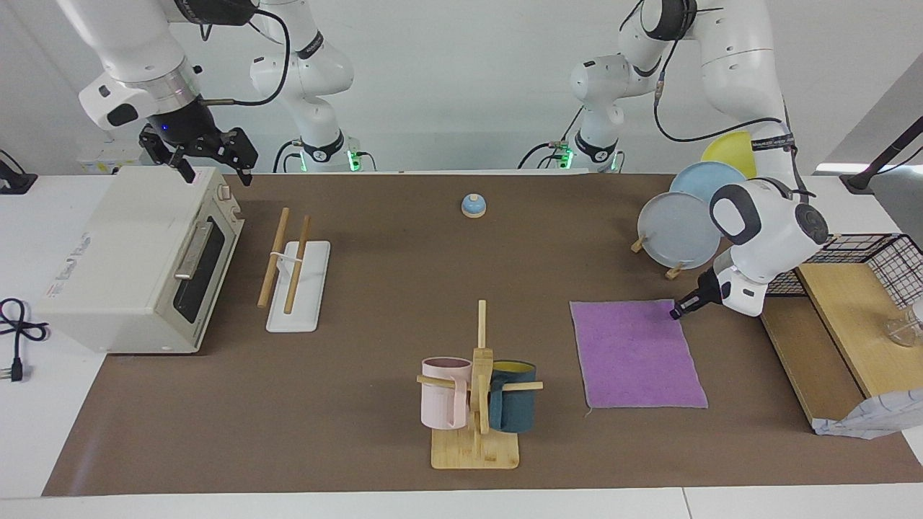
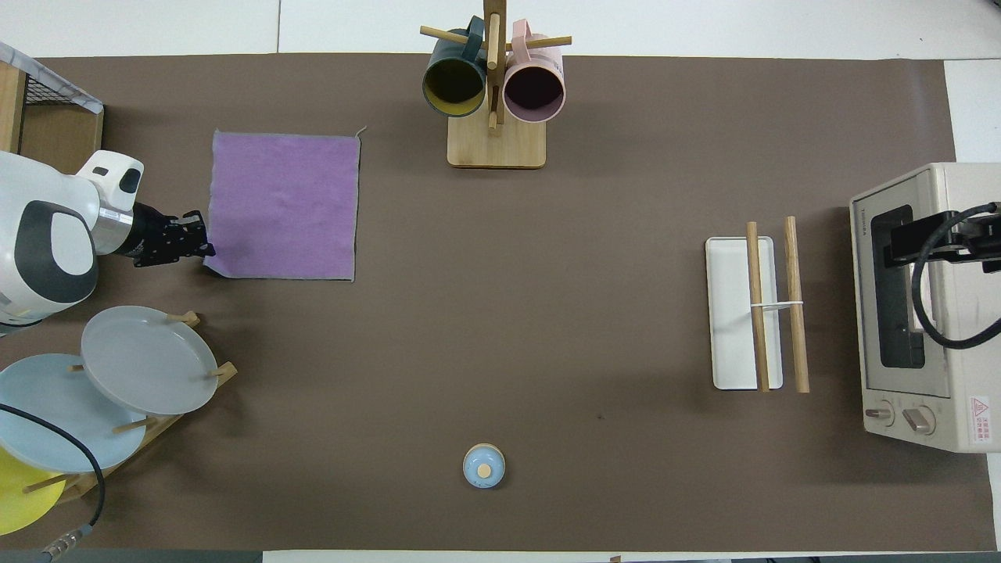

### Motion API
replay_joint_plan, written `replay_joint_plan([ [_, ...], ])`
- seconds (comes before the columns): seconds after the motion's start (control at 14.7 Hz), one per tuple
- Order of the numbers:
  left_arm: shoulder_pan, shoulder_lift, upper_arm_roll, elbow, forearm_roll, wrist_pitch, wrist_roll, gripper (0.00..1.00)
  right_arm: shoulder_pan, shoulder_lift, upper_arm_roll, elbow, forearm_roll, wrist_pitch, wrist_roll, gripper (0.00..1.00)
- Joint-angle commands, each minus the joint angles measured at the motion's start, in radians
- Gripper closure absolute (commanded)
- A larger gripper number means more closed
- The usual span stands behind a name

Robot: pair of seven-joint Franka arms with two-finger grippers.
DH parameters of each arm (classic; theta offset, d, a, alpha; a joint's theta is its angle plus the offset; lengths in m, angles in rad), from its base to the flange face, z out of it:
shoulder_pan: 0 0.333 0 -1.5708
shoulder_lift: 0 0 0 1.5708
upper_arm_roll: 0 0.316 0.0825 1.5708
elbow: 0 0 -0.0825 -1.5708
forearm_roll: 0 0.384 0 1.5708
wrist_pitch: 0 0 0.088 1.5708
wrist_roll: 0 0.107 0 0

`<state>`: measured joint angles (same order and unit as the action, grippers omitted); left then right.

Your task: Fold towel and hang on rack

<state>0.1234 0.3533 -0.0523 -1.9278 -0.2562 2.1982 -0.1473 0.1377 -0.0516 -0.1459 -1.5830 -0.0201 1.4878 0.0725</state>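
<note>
The left hand (image 1: pixel 676 313) sits low at the towel (image 1: pixel 637 353)'s robot-side corner, grip unreadable, seemingly touching it, while the right hand (image 1: pixel 209 155), fingers spread, waits over the toaster oven (image 1: pixel 130 259).

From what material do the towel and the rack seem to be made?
The towel looks like thin woven cloth, matte purple: it lies flat, with a loose thread at one corner. The rack has two rods that look like light, unpainted wood, and a flat white base, smooth, perhaps plastic or painted metal; the views leave this open.
</note>
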Motion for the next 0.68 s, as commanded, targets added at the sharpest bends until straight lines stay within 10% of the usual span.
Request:
replay_joint_plan([
  [0.0, -0.007, -0.007, 0.005, -0.008, -0.014, -0.001, -0.006, 1.00, -0.004, -0.025, 0.006, -0.032, 0.003, 0.017, 0.007, 0.00],
  [0.61, -0.105, -0.059, 0.002, 0.069, 0.075, -0.129, -0.002, 1.00, 0.020, -0.027, 0.008, -0.037, 0.008, 0.042, 0.012, 0.00],
])
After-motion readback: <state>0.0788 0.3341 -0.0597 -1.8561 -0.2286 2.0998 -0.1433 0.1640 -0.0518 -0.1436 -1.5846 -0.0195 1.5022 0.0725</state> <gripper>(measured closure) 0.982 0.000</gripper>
